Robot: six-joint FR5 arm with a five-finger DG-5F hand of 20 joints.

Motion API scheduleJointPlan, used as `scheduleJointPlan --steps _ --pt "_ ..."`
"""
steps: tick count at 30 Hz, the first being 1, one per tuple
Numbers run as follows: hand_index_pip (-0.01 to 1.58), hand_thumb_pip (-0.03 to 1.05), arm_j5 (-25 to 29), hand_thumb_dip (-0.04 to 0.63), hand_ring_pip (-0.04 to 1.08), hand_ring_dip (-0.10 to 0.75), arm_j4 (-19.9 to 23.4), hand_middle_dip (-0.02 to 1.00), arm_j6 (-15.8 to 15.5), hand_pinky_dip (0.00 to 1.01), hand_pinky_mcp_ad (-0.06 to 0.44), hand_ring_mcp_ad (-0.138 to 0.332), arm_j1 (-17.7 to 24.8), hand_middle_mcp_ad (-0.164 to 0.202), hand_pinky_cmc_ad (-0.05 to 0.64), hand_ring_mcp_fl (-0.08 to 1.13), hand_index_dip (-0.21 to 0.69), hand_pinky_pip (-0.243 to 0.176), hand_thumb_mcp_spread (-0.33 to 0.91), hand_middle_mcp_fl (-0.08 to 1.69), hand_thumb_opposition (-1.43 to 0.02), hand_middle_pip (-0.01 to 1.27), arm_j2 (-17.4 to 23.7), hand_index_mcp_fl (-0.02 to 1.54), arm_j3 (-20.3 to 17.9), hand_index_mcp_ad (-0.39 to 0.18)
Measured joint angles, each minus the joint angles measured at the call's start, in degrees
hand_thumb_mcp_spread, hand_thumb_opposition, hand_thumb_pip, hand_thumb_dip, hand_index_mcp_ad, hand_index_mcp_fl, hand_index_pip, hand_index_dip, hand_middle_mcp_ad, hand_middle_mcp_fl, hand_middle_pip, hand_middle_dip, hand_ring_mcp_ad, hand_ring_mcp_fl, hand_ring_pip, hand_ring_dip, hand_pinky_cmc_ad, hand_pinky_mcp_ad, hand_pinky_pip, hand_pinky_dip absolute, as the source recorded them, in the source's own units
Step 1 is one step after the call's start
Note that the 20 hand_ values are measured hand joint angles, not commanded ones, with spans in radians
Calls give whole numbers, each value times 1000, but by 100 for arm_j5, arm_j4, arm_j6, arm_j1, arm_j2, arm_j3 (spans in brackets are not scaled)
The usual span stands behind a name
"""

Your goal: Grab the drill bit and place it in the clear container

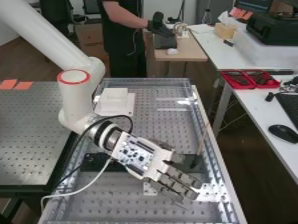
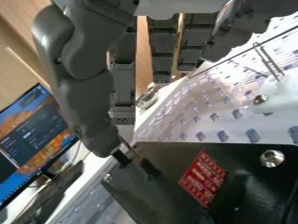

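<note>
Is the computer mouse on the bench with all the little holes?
No, the black mouse lies on the white table.

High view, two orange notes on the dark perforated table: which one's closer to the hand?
The right-hand note in the high view. It lies further in from that view's left edge, nearer the hand; the other note lies closer to that edge.

**Thin drill bit (image 2: 135,151) stands near black plate's edge**

Slender, brownish and darker toward its foot, the bit is steeply upright with a slight tilt. Its lower end is at the black plate (image 2: 149,197), close to the plate's edge beside the bench's (image 1: 126,205) long right edge in the high view. Its upper part is partly hidden in the wrist view.
</note>
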Motion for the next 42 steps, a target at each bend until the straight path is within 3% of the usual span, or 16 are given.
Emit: scheduleJointPlan --steps 6,30,42 --pt "955 518 7 257 96 49 13 227 -21 148 45 70 -12 75 295 108 346 -79 578 215 -878 106 0 700 -1 -122" --pt "988 510 -10 260 93 52 25 229 -49 148 45 70 -41 77 293 112 351 -79 590 234 -913 106 -37 702 46 -122" --pt "1038 490 64 236 93 52 104 229 -106 148 49 72 -33 75 309 112 346 -75 600 265 -972 106 -54 805 69 -119"
